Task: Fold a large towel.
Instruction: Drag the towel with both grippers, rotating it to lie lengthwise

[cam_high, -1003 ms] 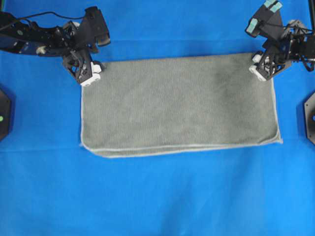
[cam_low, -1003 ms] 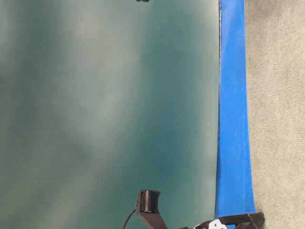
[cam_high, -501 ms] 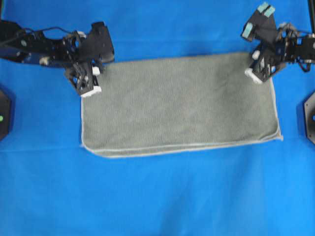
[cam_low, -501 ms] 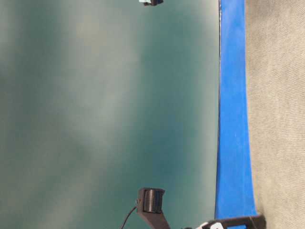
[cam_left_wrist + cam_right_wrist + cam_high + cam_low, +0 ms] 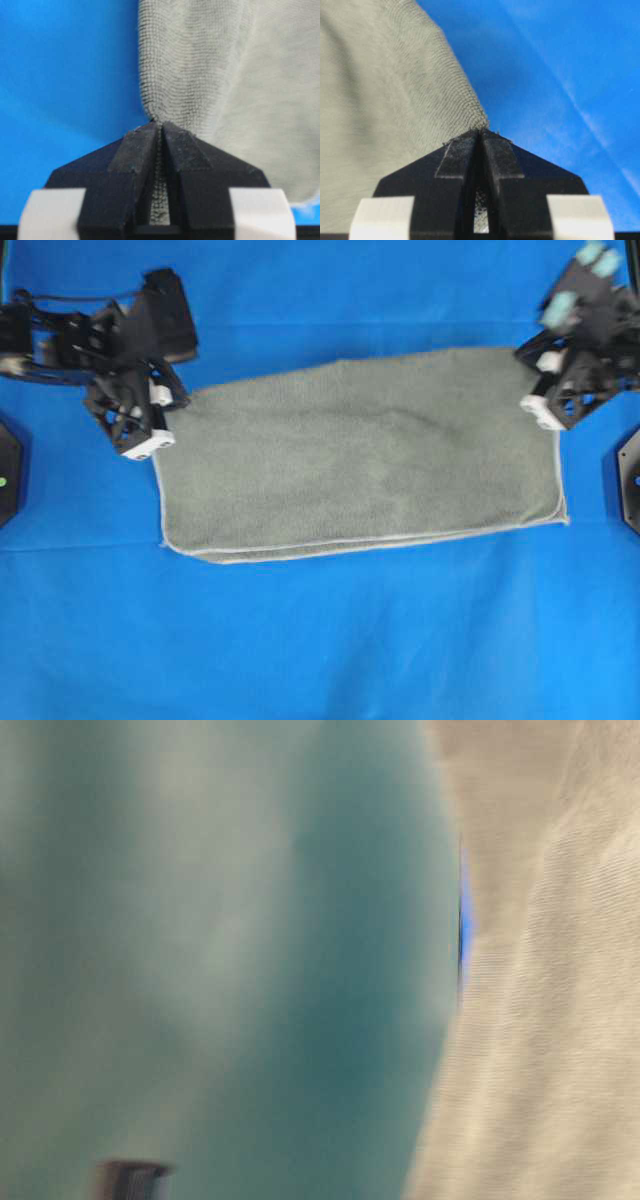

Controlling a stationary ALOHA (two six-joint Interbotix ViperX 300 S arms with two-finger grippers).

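Pincers (image 5: 150,440) (image 5: 540,410), two, clamping one towel (image 5: 360,455)

No legible text, labels, brands, numbers or signs in any view; all surfaces shown unmarked.

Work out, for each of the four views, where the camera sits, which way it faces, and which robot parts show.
Overhead: above the blue cloth, facing down on the towel; left pincer and right pincer show.
Table-level: low, blurred; towel fills its right side.
Left wrist: behind the pincer, shut on a towel corner.
Right wrist: the same, at the other corner.
Shared: towel in all views.
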